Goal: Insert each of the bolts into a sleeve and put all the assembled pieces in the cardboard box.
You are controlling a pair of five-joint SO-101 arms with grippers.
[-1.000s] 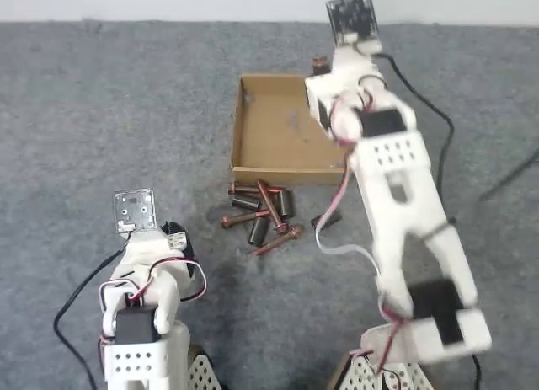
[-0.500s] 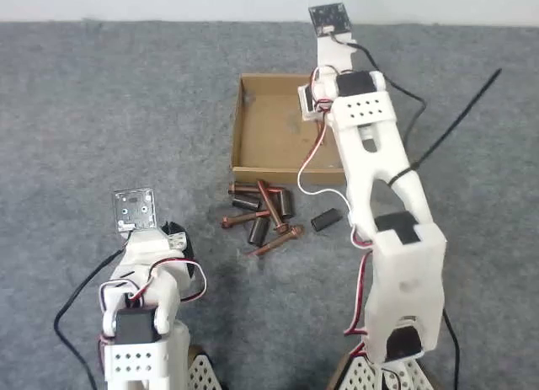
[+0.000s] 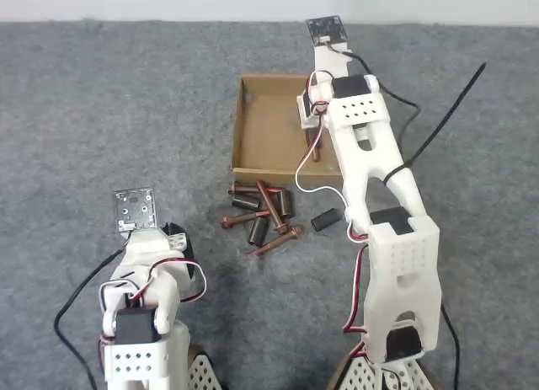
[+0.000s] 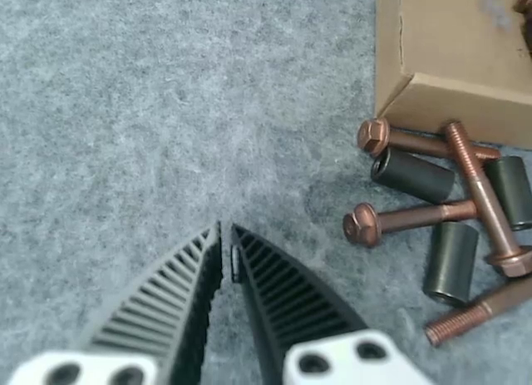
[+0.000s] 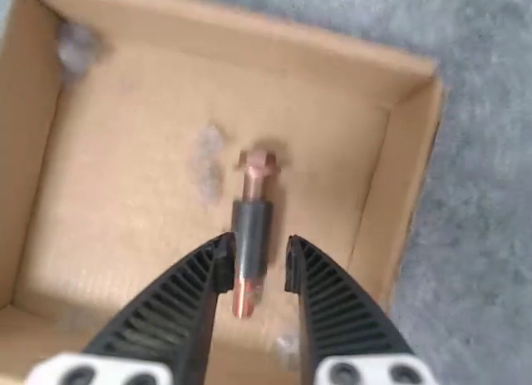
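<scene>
The cardboard box (image 3: 286, 175) stands at the back middle of the carpet. On its floor lies a copper bolt in a dark sleeve (image 5: 251, 227), also seen under the right arm (image 3: 317, 152). My right gripper (image 5: 258, 237) hangs over it, open, with a finger on each side and small gaps to the sleeve. In front of the box lies a pile of loose bolts (image 3: 268, 203) and sleeves (image 3: 257, 230). Up close these are several bolts (image 4: 407, 217) and several sleeves (image 4: 413, 175). My left gripper (image 4: 226, 235) is shut and empty over bare carpet, to the left of the pile.
One dark sleeve (image 3: 327, 219) lies apart, to the right of the pile and close to the right arm (image 3: 379, 179). The left arm (image 3: 147, 272) stays at the near left. Black cables (image 3: 446, 120) trail at the right. Grey carpet lies open on the left and far right.
The right arm has swung from a rightward slant to straight over the box's right side. The sleeved bolt now shows on the box floor. The left arm has not moved.
</scene>
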